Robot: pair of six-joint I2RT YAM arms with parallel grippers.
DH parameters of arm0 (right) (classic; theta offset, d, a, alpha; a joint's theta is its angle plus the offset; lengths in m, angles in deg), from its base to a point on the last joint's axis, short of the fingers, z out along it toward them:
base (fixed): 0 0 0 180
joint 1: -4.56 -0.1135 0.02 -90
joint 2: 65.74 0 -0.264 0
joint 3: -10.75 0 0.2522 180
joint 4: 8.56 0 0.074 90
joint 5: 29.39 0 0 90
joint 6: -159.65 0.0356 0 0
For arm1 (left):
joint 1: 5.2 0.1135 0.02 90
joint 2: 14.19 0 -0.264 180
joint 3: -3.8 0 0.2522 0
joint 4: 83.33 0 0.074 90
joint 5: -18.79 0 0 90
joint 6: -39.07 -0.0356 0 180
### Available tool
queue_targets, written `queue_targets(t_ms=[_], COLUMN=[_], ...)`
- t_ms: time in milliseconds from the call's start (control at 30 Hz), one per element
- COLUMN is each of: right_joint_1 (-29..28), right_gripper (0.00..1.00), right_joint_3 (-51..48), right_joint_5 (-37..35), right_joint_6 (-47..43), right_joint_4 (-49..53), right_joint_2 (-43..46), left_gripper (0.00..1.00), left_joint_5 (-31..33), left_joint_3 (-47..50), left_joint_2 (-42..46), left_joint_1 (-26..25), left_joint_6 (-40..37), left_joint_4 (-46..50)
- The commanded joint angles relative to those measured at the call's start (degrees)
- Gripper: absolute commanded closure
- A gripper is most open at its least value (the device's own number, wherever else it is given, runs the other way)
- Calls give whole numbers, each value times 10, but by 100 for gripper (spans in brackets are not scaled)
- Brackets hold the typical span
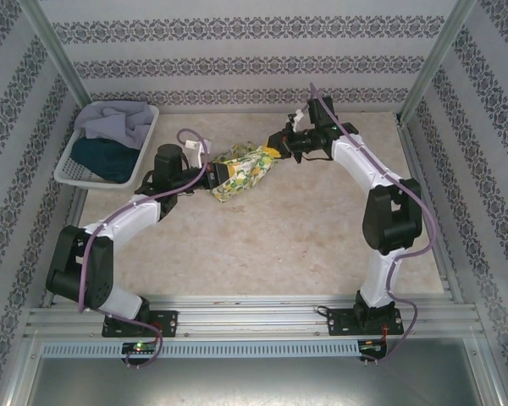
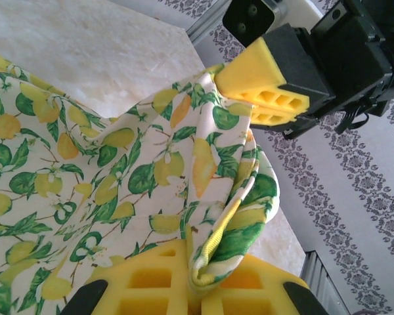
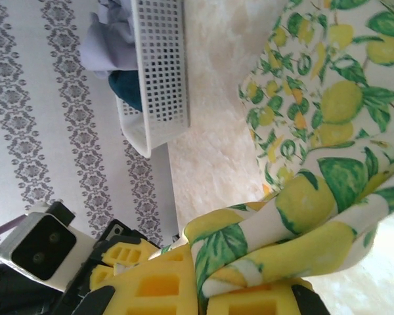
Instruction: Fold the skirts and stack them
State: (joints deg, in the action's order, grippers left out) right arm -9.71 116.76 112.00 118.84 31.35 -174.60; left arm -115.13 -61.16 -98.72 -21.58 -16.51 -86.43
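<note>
1. Left tool (image 2: 207, 281) is clamped on a bunched edge of the yellow lemon-print skirt (image 1: 244, 172), and the right tool (image 3: 200, 289) is pinched onto its other end.
2. So the skirt is strung between the tools, long axis running tool to tool. It's sagging in a crumpled roll over the counter (image 1: 279, 245).
3. Neither arm is nearer, both have it. I'd guess the next move is laying it down on the counter and letting go.
4. Out past the left tool, the basket (image 1: 63, 169) holds the grey-lavender skirt (image 1: 118, 123) and the teal skirt (image 1: 106, 158).
</note>
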Motion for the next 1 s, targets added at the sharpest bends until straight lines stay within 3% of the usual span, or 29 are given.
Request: queue_targets(t_ms=[0,167,367,767,967], right_joint_1=[27,46,47,12,-3], right_gripper=[100,100,99,98,97], right_joint_3=[-83,-211,-242,-17,85], right_joint_5=[-71,-91,-105,-95,-81], right_joint_6=[-20,-22,-32,-44,-48], right_joint_4=[0,7,19,2,18], right_joint_2=[72,185,232,-24,-109], left_gripper=[100,100,99,100,98], left_joint_5=[-10,0,8,-6,-6], left_joint_3=[33,62,64,9,13], left_joint_2=[51,105,128,-29,-79], left_joint_1=[-18,-56,-68,-3,29], left_joint_6=[16,31,38,-17,-21], left_joint_4=[45,76,78,72,42])
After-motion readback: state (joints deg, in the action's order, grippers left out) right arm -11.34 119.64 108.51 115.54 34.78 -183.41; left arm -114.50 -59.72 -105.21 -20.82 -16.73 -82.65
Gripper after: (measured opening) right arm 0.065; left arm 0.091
